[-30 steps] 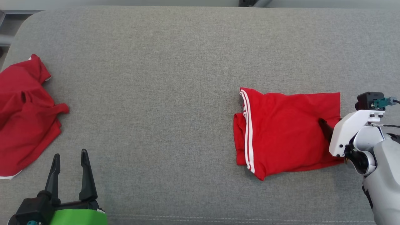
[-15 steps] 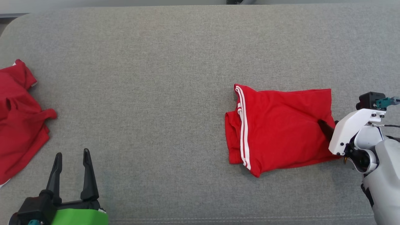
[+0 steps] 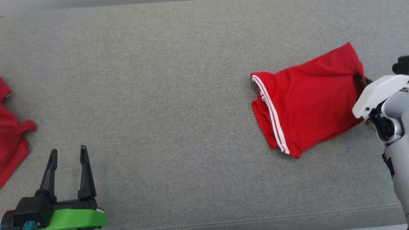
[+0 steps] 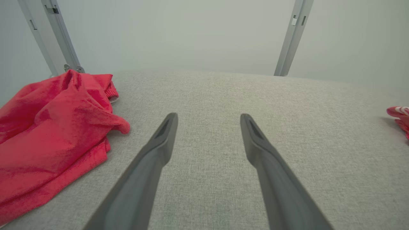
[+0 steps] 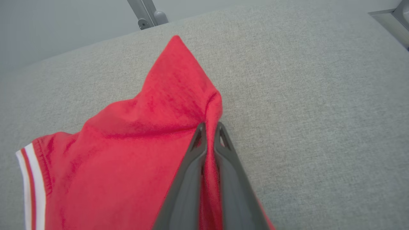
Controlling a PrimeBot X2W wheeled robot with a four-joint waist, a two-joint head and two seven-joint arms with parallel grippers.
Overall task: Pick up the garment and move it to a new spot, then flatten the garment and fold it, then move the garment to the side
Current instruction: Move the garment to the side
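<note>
Right wrist view shows the right tool (image 5: 209, 127) pinched together on a fold of the folded red garment (image 5: 127, 153), with cloth bunched between the two dark fingers at the garment's right edge. From the head view, that garment lies on the right side of the grey fabric-covered counter (image 3: 179, 95). It is skewed, with its white stripes (image 3: 271, 111) on the left end and its far right corner pulled up into a point. The left tool (image 3: 67, 153) hangs at the near left with its fingers spread apart and nothing between them. A crumpled red garment (image 3: 12, 137) lies just left of it.

The garment looks already folded, so I'd say the last step is in hand: moving it to the side. The next move calls for a low, steady drag to the right so the layers don't slide open, then a clean release once it lies flat.
</note>
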